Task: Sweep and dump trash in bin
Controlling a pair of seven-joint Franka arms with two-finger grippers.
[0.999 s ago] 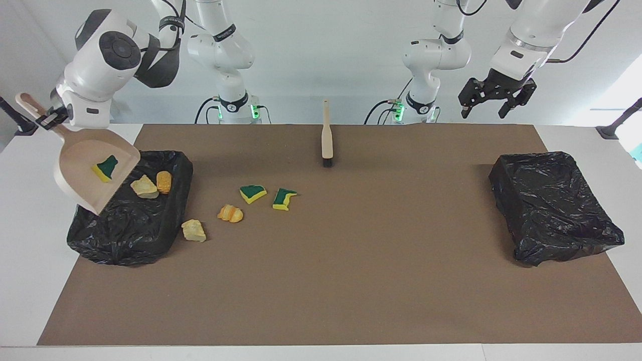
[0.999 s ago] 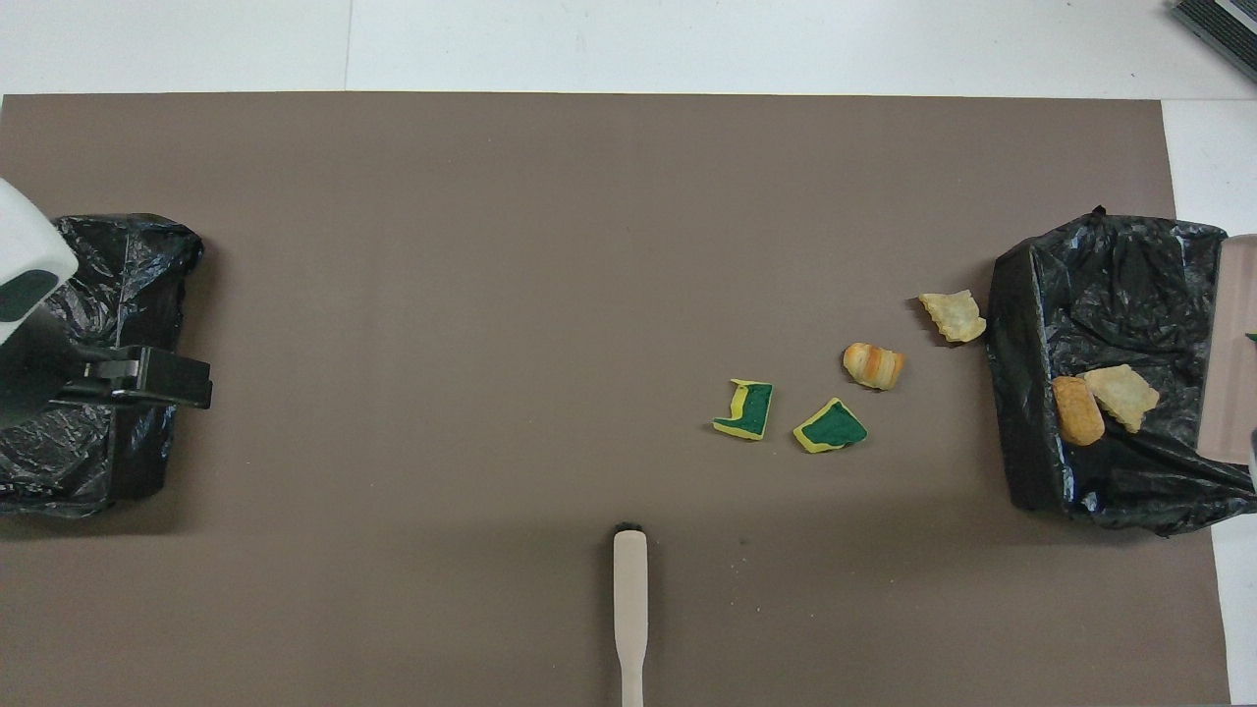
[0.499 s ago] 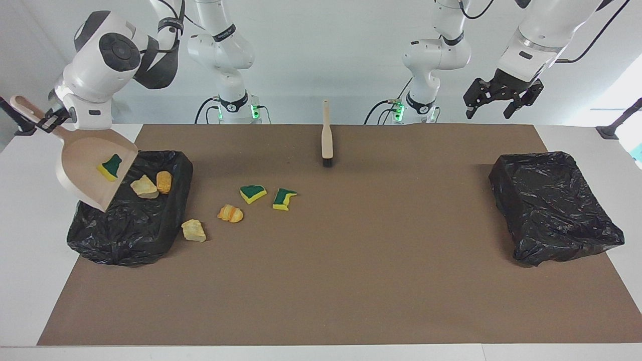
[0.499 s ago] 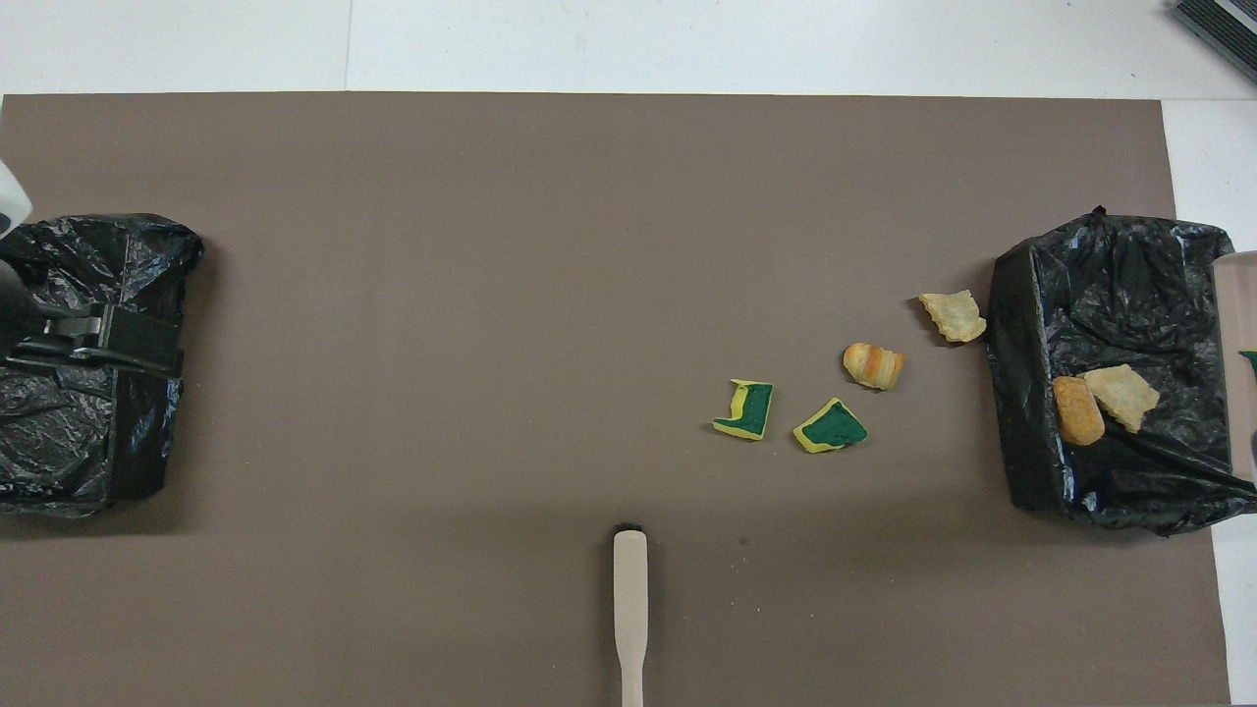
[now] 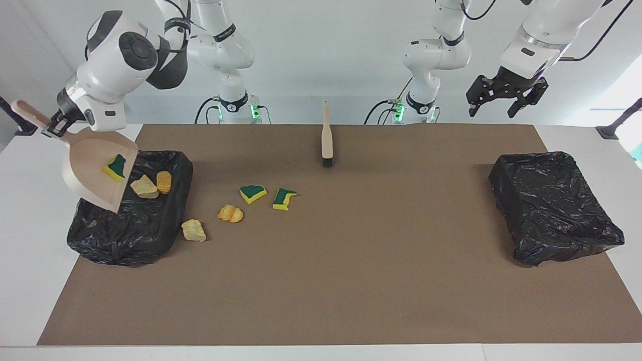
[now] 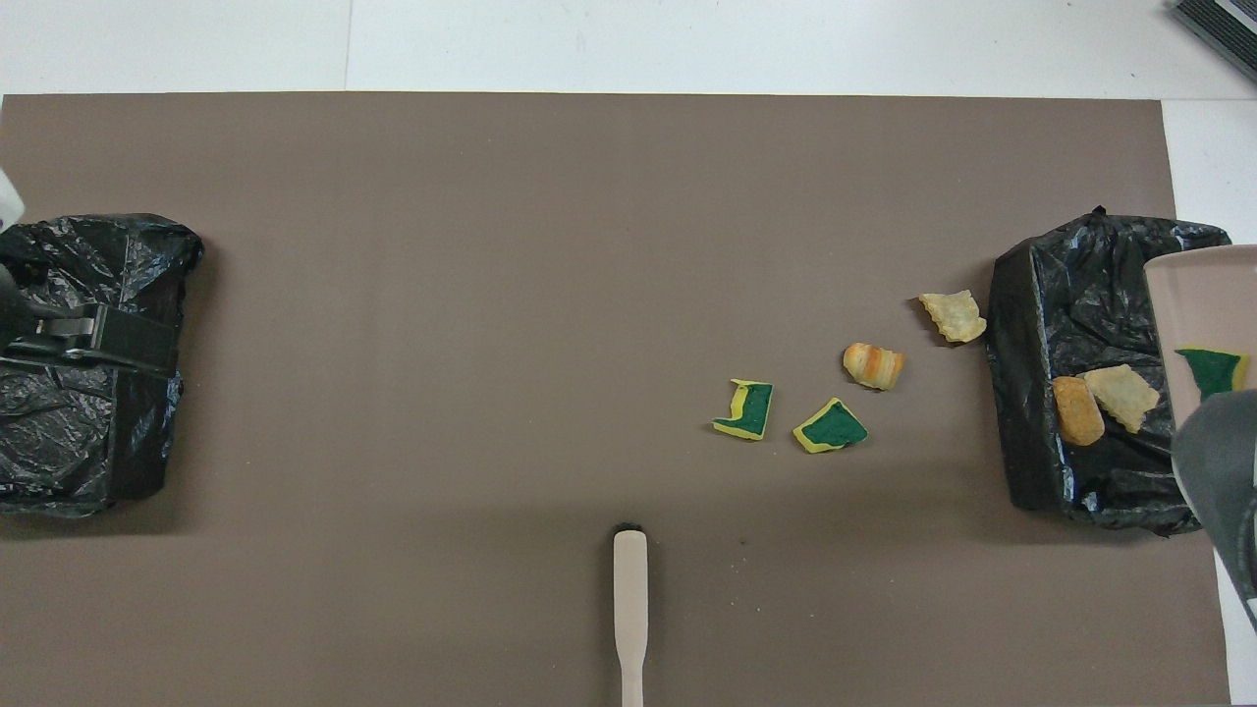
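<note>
Dumping underway: right claw (image 5: 50, 122) pinching dustpan (image 5: 93, 170) over bin (image 5: 150, 225) needs steeper tilt; left claw (image 5: 504, 98), spread, waits at two o'clock.

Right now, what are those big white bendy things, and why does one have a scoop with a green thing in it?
Those are two robot arms standing at a table. One picture looks at them from across the table; the other looks down from above them.

The right gripper is shut on the handle of a dustpan, which is tipped over a bin lined with a black bag. A green-and-yellow sponge piece sits in the pan. A pale foam chunk and an orange lump already lie in that bin.

Four scraps lie on the brown mat beside the bin: two sponge pieces, a bread-like lump and another foam chunk.

A brush lies near the robots. The left gripper waits, open, up in the air above a second black bin.
</note>
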